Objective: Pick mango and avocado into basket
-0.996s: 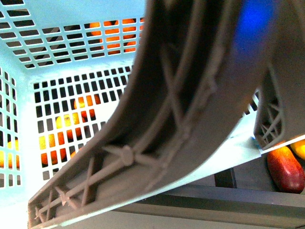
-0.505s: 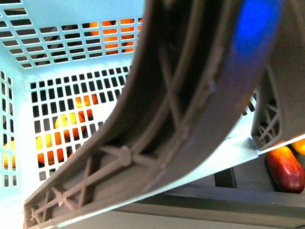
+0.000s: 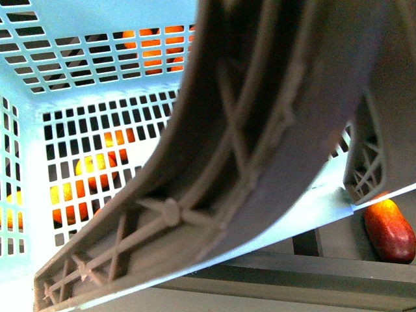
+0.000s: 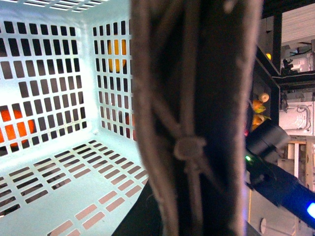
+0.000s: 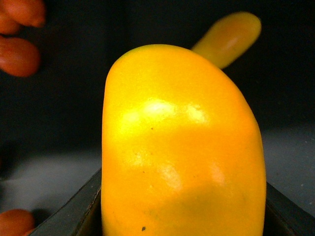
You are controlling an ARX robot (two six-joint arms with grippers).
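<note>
Looking from the front: the basket [image 3: 84, 13] fills nearly everything, tipped and very close, with its ribbed handle [image 3: 260, 143] sweeping across the middle. Neither gripper shows.
Behind the slots: orange fruit [image 3: 97, 172] glows through the far wall, outside the basket. A red fruit [image 3: 390, 231] lies past the lower right corner.
Left wrist view: the handle [image 4: 197, 123] stands right against the lens. The basket [image 4: 93, 19] lies behind it, and its floor is bare where it shows.
Left gripper: its dark fingers show at the bottom, on either side of the handle. The handle being so close suggests it carries the basket.
Right wrist view: the mango [image 5: 182, 142] fills the frame, sitting between the dark fingers [image 5: 81, 214] of the right gripper [image 5: 182, 221].
Right fingers: they show only as wedges on either side, touching the mango's flanks. By my reckoning they are clamped on it.
Background: a yellow fruit [image 5: 229, 37] and reddish fruit [image 5: 19, 56] lie well behind, blurred.
Handling: the skin is smooth and glossy, likely slippery. It looks fairly heavy, and firm yet easily bruised. A moderate squeeze across the broad middle suits it best.
Avocado: not seen in any view.
</note>
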